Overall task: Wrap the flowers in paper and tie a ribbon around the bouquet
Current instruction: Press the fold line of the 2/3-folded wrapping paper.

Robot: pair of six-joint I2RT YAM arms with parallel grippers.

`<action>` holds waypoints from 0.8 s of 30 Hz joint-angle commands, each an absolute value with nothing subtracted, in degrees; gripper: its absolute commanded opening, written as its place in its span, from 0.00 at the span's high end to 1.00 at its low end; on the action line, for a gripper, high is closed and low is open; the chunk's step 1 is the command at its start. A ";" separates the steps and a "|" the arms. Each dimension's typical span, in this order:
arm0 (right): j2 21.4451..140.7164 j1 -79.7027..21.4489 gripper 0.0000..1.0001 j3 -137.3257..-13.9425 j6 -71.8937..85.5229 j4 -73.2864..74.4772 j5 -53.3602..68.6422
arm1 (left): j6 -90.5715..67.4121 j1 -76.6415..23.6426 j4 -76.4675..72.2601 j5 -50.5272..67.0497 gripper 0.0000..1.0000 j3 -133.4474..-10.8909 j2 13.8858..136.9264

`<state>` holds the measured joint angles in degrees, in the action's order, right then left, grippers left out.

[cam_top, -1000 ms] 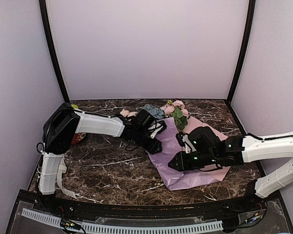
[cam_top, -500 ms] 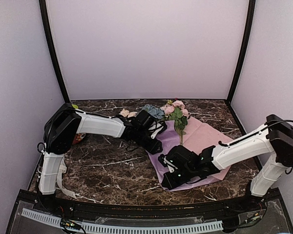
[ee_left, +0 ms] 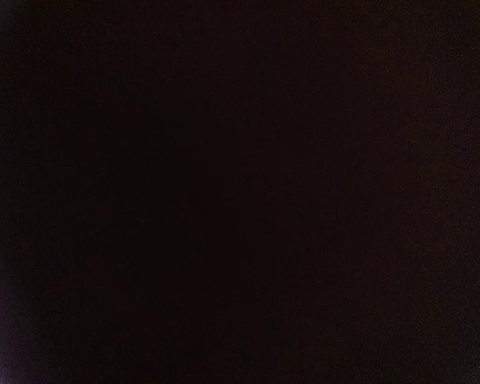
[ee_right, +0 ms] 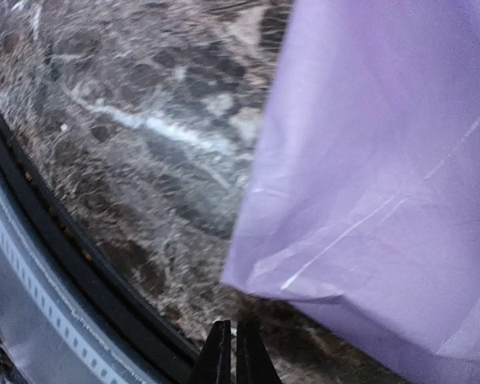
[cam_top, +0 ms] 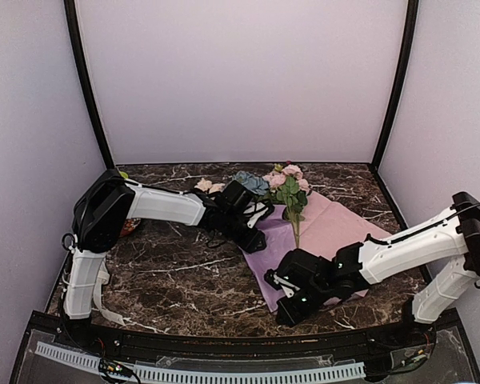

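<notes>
The paper (cam_top: 330,222) lies flat at right of centre, pink on its right part and lilac toward the left. The flowers (cam_top: 291,189), pink heads and green leaves, rest on its far end with a stem running down the sheet. A blue bloom (cam_top: 251,182) and cream roses (cam_top: 209,186) lie behind the left arm. My left gripper (cam_top: 253,238) sits low at the paper's left edge; its wrist view is black. My right gripper (ee_right: 230,324) is shut with nothing in it, just short of the paper's (ee_right: 384,160) near lilac corner. A cream band, apparently the ribbon (cam_top: 104,306), curls by the left arm's base.
A red object (cam_top: 126,228) and a small green one (cam_top: 122,174) are half hidden behind the left arm at the far left. The table's black front rim (ee_right: 72,264) runs close under the right gripper. Purple walls close in the back and sides.
The right arm has swung from over the middle of the paper to its near corner by the front edge, and its jaws have closed. The left arm has not moved.
</notes>
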<state>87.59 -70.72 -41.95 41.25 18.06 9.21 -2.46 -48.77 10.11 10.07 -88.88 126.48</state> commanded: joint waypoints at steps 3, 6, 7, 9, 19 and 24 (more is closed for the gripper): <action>81.11 -70.33 0.93 -49.02 32.87 21.03 20.23 | -1.50 -48.16 12.88 10.28 0.49 -87.97 127.62; 82.78 -68.36 0.92 -50.67 33.54 19.00 17.47 | -2.08 -48.18 12.71 10.45 0.49 -87.72 127.62; 83.49 -67.11 0.92 -50.74 34.16 19.12 15.16 | -2.25 -48.17 12.76 10.53 0.49 -87.67 127.57; 86.19 -64.12 0.93 -50.31 35.55 20.88 8.52 | -2.37 -48.19 12.93 10.71 0.49 -87.83 127.56; 89.77 -60.63 0.99 -36.34 41.67 12.71 6.42 | -1.14 -47.97 12.19 10.55 0.49 -87.93 126.17; 90.88 -61.27 1.00 -32.86 43.72 10.51 6.64 | -0.32 -45.29 11.52 9.19 0.49 -85.67 123.79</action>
